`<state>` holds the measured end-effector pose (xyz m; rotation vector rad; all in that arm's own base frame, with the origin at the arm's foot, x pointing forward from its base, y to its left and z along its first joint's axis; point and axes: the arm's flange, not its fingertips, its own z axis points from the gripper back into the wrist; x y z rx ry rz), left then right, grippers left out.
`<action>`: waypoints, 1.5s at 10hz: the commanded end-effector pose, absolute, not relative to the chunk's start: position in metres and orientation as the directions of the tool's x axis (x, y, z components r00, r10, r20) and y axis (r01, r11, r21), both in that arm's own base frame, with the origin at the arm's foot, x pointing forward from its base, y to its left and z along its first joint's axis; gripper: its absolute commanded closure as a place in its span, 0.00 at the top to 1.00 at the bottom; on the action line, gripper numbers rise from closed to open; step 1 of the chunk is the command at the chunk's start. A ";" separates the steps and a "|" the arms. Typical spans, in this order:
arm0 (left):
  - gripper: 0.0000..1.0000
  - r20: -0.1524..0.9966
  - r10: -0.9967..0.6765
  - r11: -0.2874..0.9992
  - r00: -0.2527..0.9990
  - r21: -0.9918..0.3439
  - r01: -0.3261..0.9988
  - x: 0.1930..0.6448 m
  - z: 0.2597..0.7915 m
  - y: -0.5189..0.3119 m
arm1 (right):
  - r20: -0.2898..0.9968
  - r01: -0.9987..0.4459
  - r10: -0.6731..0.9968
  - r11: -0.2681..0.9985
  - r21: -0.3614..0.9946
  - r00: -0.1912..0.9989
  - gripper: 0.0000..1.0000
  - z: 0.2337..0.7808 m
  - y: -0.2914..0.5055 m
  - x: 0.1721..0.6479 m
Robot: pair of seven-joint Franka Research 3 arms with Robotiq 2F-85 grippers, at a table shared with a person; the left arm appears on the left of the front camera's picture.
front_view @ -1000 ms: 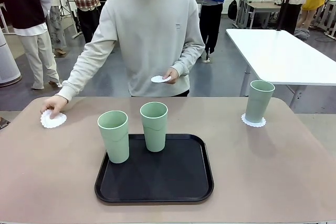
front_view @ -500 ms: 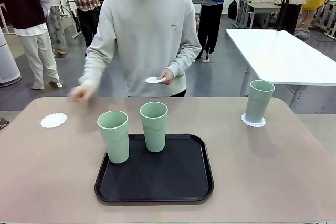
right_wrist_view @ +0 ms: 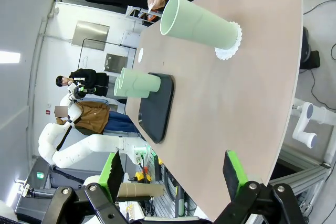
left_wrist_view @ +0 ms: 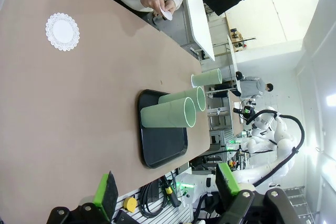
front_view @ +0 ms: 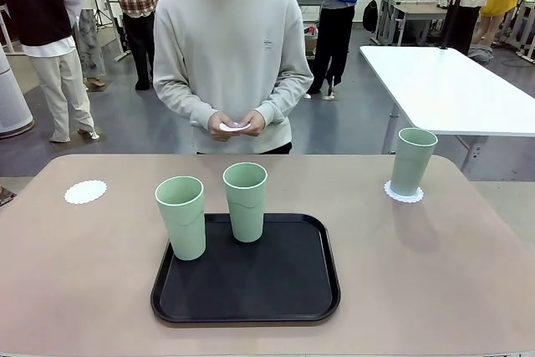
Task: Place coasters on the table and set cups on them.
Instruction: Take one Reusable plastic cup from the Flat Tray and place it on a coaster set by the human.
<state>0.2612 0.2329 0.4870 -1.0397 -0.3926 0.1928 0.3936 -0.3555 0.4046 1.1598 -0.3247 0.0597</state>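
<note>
Pinkish-beige table (front_view: 67,273): a black tray (front_view: 276,290) sits at the middle of the near edge, with two mint-green cups upright along its far side, one (front_view: 180,216) at the left corner and one (front_view: 245,201) mid-edge. A third cup (front_view: 413,160) stands on a scalloped coaster (front_view: 404,194) near the far right corner. Beyond the far edge, the person's hands (front_view: 219,126) are half closed, fingertips pinching a second coaster (front_view: 235,127) between them; a third coaster (front_view: 85,191) lies bare near the far left corner.

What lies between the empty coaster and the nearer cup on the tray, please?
In the front view, bare table and the tray edge separate the coaster from that cup.
</note>
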 end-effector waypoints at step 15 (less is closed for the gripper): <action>1.00 0.430 -0.871 0.323 0.239 0.133 0.937 0.366 0.542 -0.014 | 0.281 -0.216 -0.113 0.395 0.893 0.953 1.00 0.405 -0.357 0.393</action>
